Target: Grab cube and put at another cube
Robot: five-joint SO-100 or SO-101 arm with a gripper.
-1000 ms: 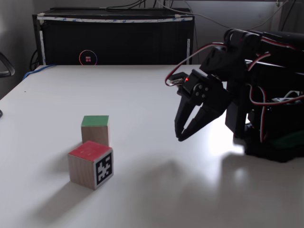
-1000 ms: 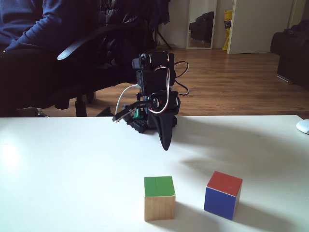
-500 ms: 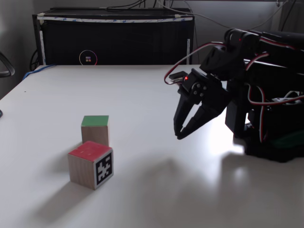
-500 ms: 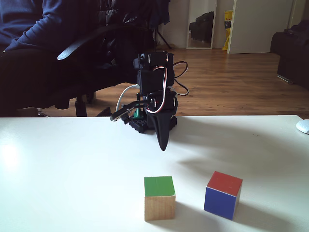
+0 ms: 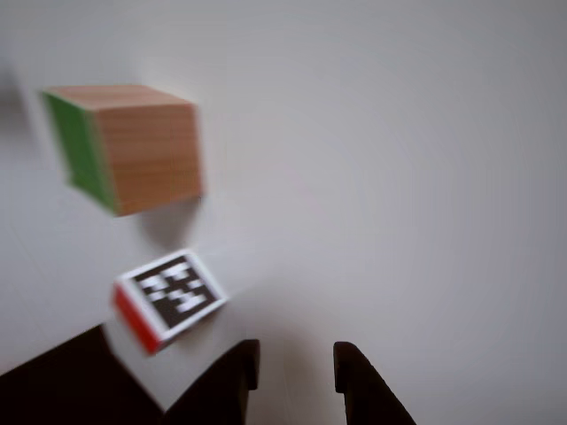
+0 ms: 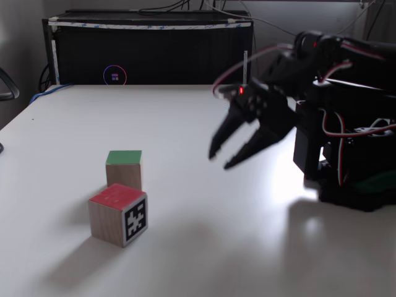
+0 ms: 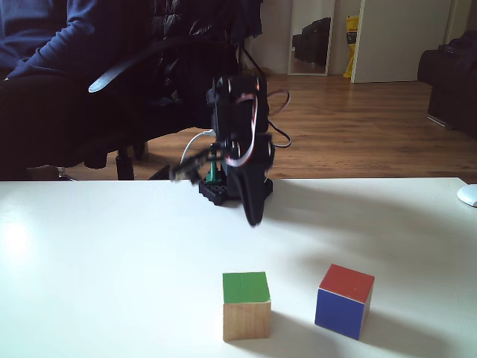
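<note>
- In a fixed view, nearest the camera, the small cube with a red top and a black-and-white pixel marker on its side point(image 6: 118, 216) sits on the white table point(image 6: 185, 260) at about 7 o'clock in the picture.
- Just behind it, toward 12 o'clock from it, stands the light-brown wooden cube with a green top face point(image 6: 124, 169). The two look almost touching here, yet another fixed view shows a clear gap between the wooden cube point(image 7: 246, 306) and the marker cube point(image 7: 344, 300), which lies at 3 o'clock from it.
- Farther back, at 2 o'clock from the wooden cube, the black two-finger gripper point(image 6: 218, 159) hangs above the table with its fingers spread and nothing between them. It is well apart from both cubes and blurred.
- In the other view the fingertips point(image 5: 237, 365) point toward 12 o'clock, with the marker cube point(image 5: 168, 298) at 10 o'clock from them and the wooden cube point(image 5: 126, 146) beyond it.
- Judged step: the approach, grasp not yet made.
- The next move calls for reaching out past the marker cube, lowering the open fingers astride the wooden cube, and closing without nudging its neighbour.
</note>
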